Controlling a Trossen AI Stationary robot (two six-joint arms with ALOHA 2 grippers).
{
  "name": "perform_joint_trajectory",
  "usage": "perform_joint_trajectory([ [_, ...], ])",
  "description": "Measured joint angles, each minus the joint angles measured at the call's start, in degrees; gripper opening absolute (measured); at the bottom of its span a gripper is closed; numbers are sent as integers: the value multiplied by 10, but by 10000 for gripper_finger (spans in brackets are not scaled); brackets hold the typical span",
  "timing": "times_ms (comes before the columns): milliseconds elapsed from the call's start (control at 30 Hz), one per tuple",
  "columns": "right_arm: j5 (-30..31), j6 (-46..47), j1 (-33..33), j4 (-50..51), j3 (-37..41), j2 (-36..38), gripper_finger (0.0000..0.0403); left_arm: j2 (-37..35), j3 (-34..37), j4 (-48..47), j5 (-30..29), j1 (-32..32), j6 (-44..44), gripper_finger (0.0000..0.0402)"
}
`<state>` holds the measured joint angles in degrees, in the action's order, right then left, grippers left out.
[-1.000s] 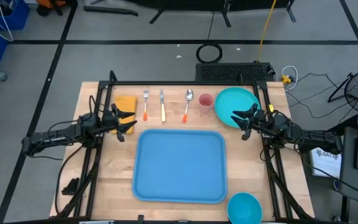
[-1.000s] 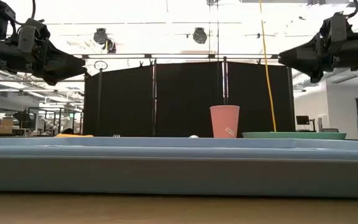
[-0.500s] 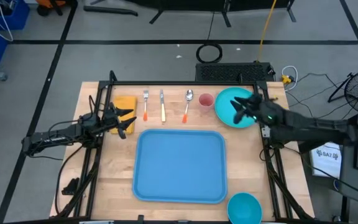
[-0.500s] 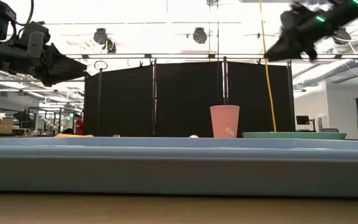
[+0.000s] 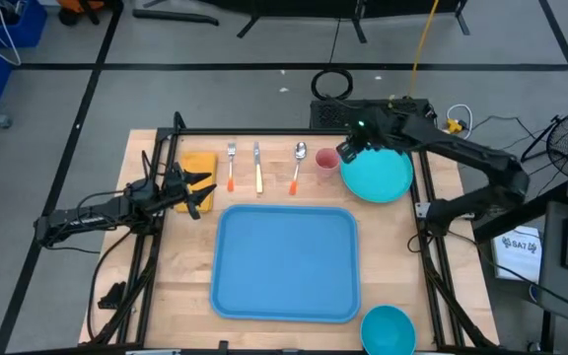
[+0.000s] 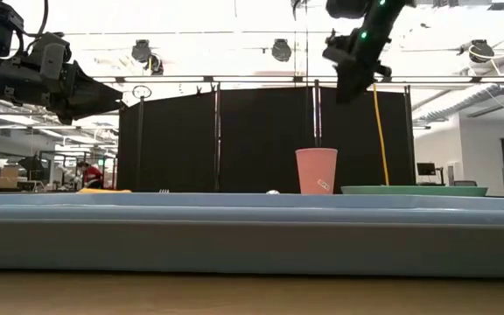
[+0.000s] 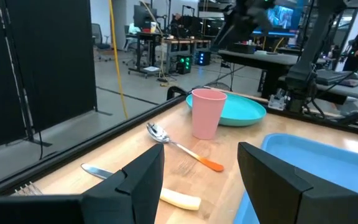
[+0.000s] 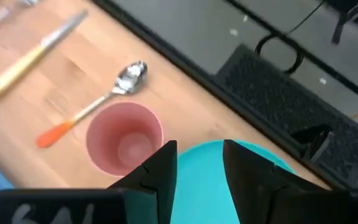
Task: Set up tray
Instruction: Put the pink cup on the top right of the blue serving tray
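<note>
Tray [image 5: 286, 263] lies flat, lower centre of the high view, empty. It looks a stiff, light, slick plastic; best gripped at the raised rim. Right gripper [image 5: 348, 148] hovers above the pink cup [image 5: 326, 159], fingers apart, empty. Left gripper [image 5: 197, 192], frame left, open, empty.

The right end effector [image 5: 346, 151] has swung above the pink cup [image 5: 326, 160].

one tray [image 5: 286, 262], one plate [image 5: 381, 175], one cup [image 5: 326, 160], one bowl [image 5: 389, 329], one fork [image 5: 232, 166], one knife [image 5: 257, 169], one spoon [image 5: 297, 166]
</note>
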<state>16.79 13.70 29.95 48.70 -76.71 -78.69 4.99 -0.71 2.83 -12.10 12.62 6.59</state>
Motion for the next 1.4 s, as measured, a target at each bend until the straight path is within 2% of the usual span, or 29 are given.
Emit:
perform_joint_trajectory([
  [233,-48,-24,40,33,-4,-72,130,0,0,-3,0,0,9,209],
  [433,-108,-11,38,11,-4,-107,167,0,0,-4,1,0,13,209],
  [600,-111,-18,33,-7,-4,-124,207,0,0,-4,1,0,14,209],
  [733,-109,-13,33,-5,-4,-140,222,0,0,-6,1,0,14,209],
  [1033,-112,-9,32,-22,-4,-178,216,0,0,-6,2,0,14,209],
  [1267,-140,-6,20,-42,-4,-204,213,0,0,-6,2,0,14,209],
  [1400,-140,-8,12,-48,-4,-213,194,0,1,-6,2,0,14,209],
])
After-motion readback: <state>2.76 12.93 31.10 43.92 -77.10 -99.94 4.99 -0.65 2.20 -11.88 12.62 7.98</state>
